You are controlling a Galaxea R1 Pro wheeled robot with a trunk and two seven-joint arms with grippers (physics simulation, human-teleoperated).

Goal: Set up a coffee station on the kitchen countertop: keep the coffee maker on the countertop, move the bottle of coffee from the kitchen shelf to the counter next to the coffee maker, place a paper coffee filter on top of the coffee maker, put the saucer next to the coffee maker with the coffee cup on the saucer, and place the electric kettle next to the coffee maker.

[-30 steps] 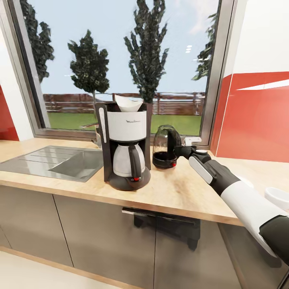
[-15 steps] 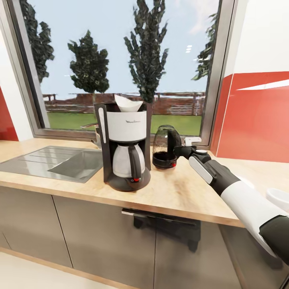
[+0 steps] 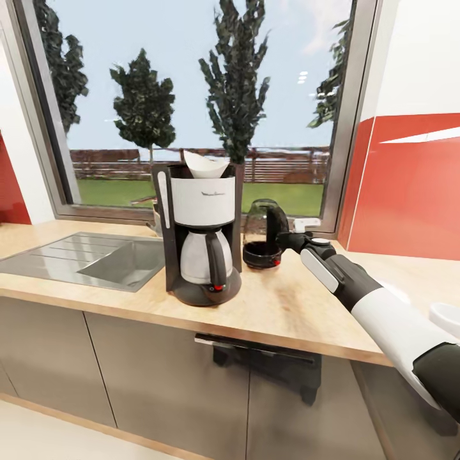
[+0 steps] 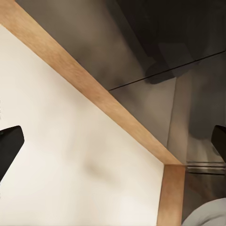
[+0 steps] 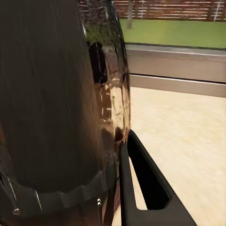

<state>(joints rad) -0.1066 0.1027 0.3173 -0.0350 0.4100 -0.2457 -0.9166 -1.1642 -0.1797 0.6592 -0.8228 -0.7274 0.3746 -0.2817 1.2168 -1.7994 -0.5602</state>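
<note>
My right pincer (image 3: 285, 239) grips the kettle's (image 3: 260, 231) handle — kettle on the surface (image 3: 287, 306), beside the coffee maker (image 3: 201, 233). My left pincer's state I cannot tell.

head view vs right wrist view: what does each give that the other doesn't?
Head view alone: the coffee maker with a paper filter on top, the sink, and the right arm reaching to the electric kettle. Right wrist view alone: a close look at the kettle's tinted glass with one dark finger right beside its base. Both: kettle, kitchen countertop, window.
</note>
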